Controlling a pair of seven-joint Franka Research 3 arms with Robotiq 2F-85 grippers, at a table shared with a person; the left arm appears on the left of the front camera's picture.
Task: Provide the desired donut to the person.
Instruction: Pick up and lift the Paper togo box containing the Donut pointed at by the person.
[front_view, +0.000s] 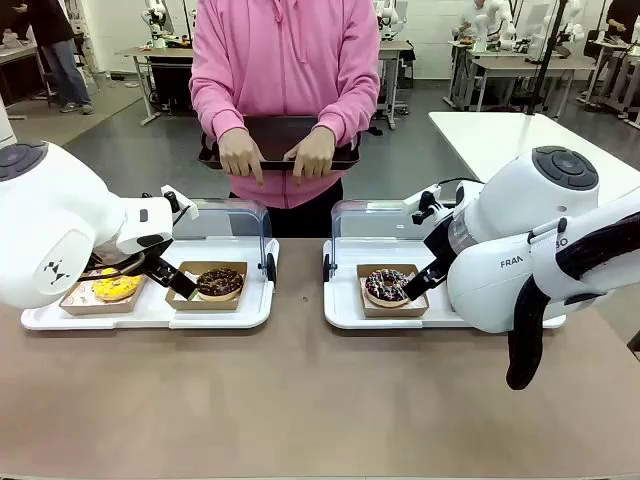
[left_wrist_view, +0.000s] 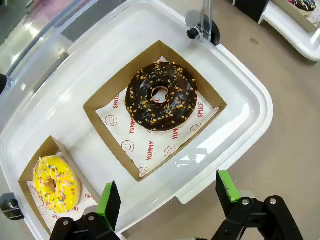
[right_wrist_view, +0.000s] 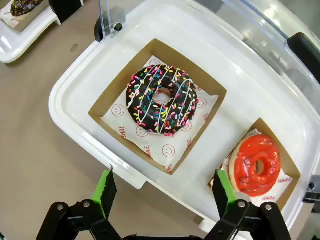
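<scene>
While the person (front_view: 285, 60) holds a dark tray (front_view: 280, 135) out in both hands, likely to receive a donut, the left gripper (left_wrist_view: 168, 195) hovers spread and empty, with the chocolate nut donut (left_wrist_view: 161, 96) just ahead and the yellow donut (left_wrist_view: 55, 183) off to its side. The right gripper (right_wrist_view: 164, 189), likewise spread, faces the sprinkled donut (right_wrist_view: 161, 100), with the red donut (right_wrist_view: 256, 165) beside it. Which one is wanted cannot be told.

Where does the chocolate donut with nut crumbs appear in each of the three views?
Front view: the round chocolate donut with nut crumbs sits centre-left.
Left wrist view: in the picture's middle.
Right wrist view: top left corner, partly cut off.
Shared landmark: the white plastic tray under it.
</scene>
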